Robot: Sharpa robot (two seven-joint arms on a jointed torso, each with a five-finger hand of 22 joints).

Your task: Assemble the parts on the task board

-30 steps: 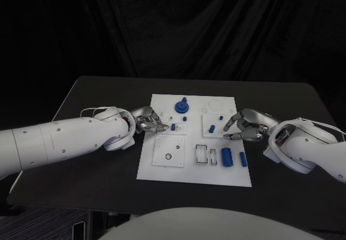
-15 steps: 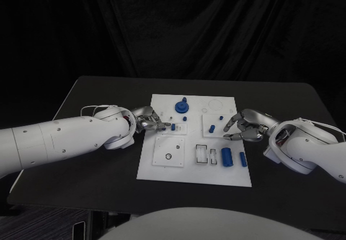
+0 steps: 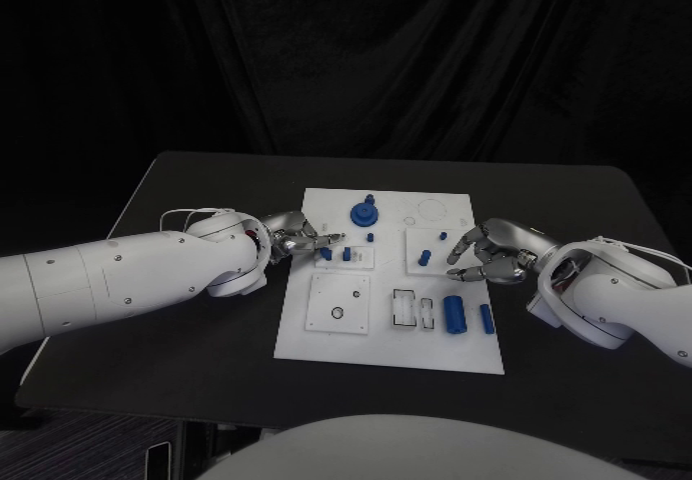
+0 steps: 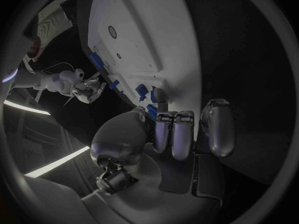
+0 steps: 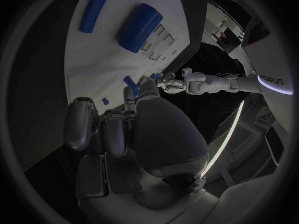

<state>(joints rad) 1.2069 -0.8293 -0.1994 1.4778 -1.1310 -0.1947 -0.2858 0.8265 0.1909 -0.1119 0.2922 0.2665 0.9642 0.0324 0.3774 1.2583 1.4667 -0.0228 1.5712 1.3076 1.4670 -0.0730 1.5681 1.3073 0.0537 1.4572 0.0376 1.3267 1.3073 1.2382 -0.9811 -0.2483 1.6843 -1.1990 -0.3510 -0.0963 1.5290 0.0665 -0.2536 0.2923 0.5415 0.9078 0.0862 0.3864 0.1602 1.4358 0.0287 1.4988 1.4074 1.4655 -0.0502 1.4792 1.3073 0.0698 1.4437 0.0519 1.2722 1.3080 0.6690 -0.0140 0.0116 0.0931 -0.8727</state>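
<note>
Left hand (image 3: 296, 240) at the white board's (image 3: 332, 345) left edge, fingers curled near a small blue peg (image 3: 325, 254), grip unclear. Right hand (image 3: 493, 255) beside another peg (image 3: 424, 258), fingers loosely curled, apparently empty. Best to seat the peg upright, pressing straight down.

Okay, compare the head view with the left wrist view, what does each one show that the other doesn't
Head view alone: the whole task board, the blue knob near its far edge, and the slim rod lying near the right hand.
Left wrist view alone: the underside of the left hand, with one fingertip at the board's edge beside small blue pegs.
Both: the board, both hands and the small pegs.
</note>
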